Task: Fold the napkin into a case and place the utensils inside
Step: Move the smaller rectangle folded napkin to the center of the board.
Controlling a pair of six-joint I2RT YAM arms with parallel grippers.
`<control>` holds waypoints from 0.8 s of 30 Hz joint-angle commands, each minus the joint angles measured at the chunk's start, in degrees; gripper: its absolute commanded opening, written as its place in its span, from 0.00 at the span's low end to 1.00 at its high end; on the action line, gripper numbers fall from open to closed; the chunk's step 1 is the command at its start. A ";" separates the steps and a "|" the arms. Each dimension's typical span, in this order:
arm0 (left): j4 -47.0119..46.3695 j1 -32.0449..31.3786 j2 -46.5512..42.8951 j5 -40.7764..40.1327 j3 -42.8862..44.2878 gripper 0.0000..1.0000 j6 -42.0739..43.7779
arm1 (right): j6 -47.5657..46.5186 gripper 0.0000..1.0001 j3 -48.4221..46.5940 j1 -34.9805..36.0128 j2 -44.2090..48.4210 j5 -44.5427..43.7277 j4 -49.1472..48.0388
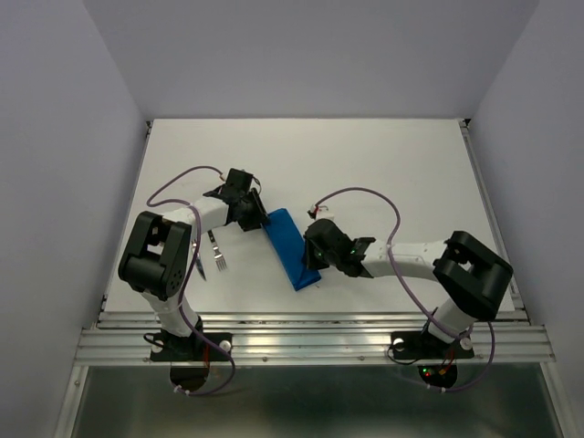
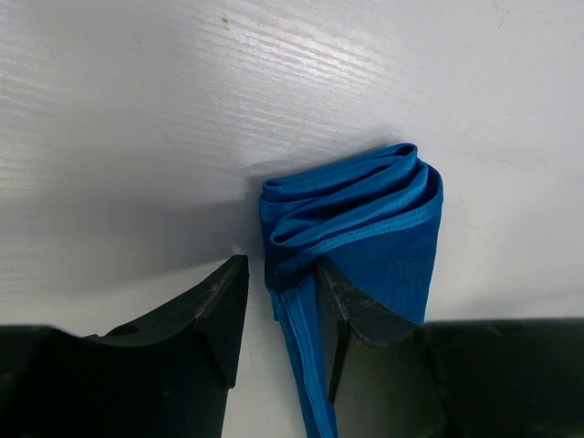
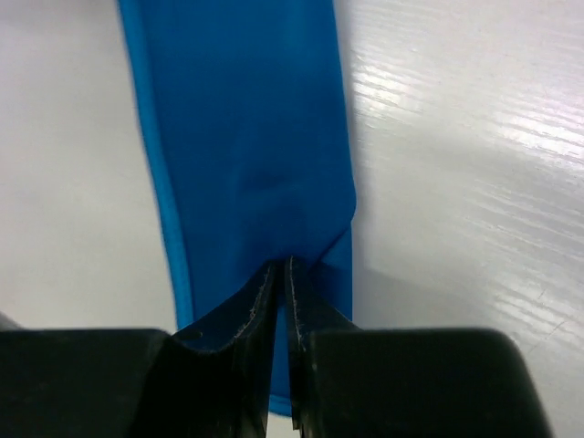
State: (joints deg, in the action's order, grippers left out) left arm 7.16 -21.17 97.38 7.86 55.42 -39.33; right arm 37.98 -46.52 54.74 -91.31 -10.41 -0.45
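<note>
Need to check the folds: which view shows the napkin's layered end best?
Left wrist: the napkin shows its stacked folds close up. Right wrist shows a flat stretch; top view, the whole strip, small.

White table (image 1: 383, 164) between pale grey walls (image 1: 55, 137), ribbed metal rail (image 1: 319, 339) along its near edge.

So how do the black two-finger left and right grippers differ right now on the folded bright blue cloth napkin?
Left gripper: jaws open, straddling an edge of the bright blue cloth napkin at its far end. Right gripper: jaws pinched shut on the napkin's near end. Both sit low on the same cloth.
</note>
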 commanded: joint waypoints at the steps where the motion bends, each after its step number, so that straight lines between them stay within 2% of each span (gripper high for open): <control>1: 0.05 -0.54 -1.41 -0.12 1.89 0.45 -0.04 | -1.94 0.13 -2.26 -0.25 -4.74 -2.68 0.27; 8: 0.40 -0.63 -2.20 -0.21 1.53 0.45 0.13 | -2.91 0.13 1.34 -1.39 -3.97 -4.26 0.27; 16: 1.81 -0.63 -4.74 -0.56 0.83 0.45 0.66 | -9.14 0.13 5.65 -4.73 3.23 -7.60 2.56; 19: 2.42 -0.63 -6.06 -0.65 0.66 0.45 0.84 | -13.36 0.16 5.31 -5.43 6.22 -8.04 2.56; 24: 4.26 -0.63 -8.35 -1.35 1.71 0.46 1.45 | -15.91 0.20 0.39 -5.43 8.60 -3.57 4.05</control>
State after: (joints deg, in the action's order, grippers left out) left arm 9.65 -21.69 93.03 7.70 55.42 -39.20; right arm 26.24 -41.89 49.30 -85.03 -15.79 3.07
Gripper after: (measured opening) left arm 0.458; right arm 0.194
